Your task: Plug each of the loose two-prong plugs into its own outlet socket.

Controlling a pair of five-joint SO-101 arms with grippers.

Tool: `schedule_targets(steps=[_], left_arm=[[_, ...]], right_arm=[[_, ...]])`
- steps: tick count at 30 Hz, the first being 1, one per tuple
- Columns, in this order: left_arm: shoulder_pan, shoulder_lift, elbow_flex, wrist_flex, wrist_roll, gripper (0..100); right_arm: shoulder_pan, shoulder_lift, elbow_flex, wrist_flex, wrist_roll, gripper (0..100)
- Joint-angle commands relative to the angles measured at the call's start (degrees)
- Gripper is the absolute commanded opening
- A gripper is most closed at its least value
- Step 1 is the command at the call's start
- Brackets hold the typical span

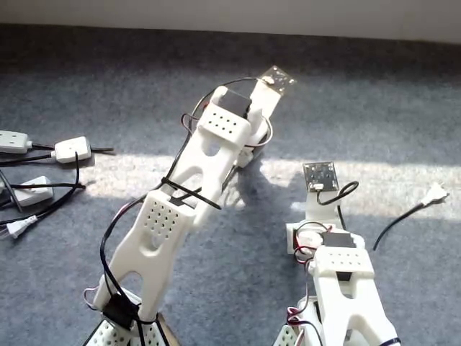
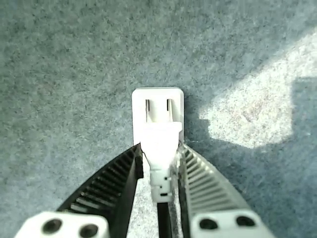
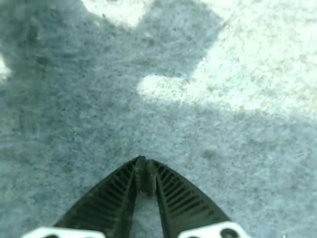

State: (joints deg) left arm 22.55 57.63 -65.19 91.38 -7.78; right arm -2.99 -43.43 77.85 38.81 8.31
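Grey carpet (image 1: 374, 94) everywhere, short nubbly pile, a sunlit band across it. The left arm (image 1: 166, 216), white perforated plastic, stretches far out. The right arm (image 1: 346, 281) sits drawn back, well short of my left claw (image 2: 159, 148). The right claw (image 3: 146, 174) is pinched fully closed on nothing, ribbed black fingers (image 3: 119, 198) tip to tip. Now the left claw: clamped on a white moulded plug (image 2: 161, 141), its ribbed fingers (image 2: 124, 173) pressing both sides. Just beyond the left claw's tips lies a white rounded-square socket (image 2: 157, 96), flat on the carpet, and the plug's two flat prongs (image 2: 147, 106) overlap its face. I can't tell if they're seated. A black cord (image 2: 163, 218) trails back between the fingers.
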Motion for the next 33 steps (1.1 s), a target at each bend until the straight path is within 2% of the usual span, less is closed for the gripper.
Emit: schedule_targets(steps=[1,7,15,19,23,29,33], left_arm=[[0.3,-1.2,-4.3,-0.5,-1.4,1],[0.3,-0.9,-9.8,1.3,-2.4,1],[0.0,-1.2,-10.2,2.7,-2.1,1],[2.0,-2.2,-18.4,7.3,-0.3,1],[2.9,-3.5,-30.6,9.5,5.0,1],[5.8,-6.3,-30.1,9.8,6.6,1],[10.3,-9.5,-30.2,9.8,8.5,1]], right_arm=[[-0.5,-0.6,-0.2,-0.9,-0.6,0.6],[-0.5,-0.6,-0.2,-0.9,-0.6,0.6],[-0.5,-1.0,-0.2,-0.9,-0.6,0.6],[0.0,-1.0,-0.4,-3.3,-0.7,0.6],[2.9,-1.1,-0.8,-7.2,-0.7,0.6],[7.5,-1.1,-2.5,-7.5,-0.7,0.6],[10.2,-1.1,-7.6,-7.5,-1.1,0.6]])
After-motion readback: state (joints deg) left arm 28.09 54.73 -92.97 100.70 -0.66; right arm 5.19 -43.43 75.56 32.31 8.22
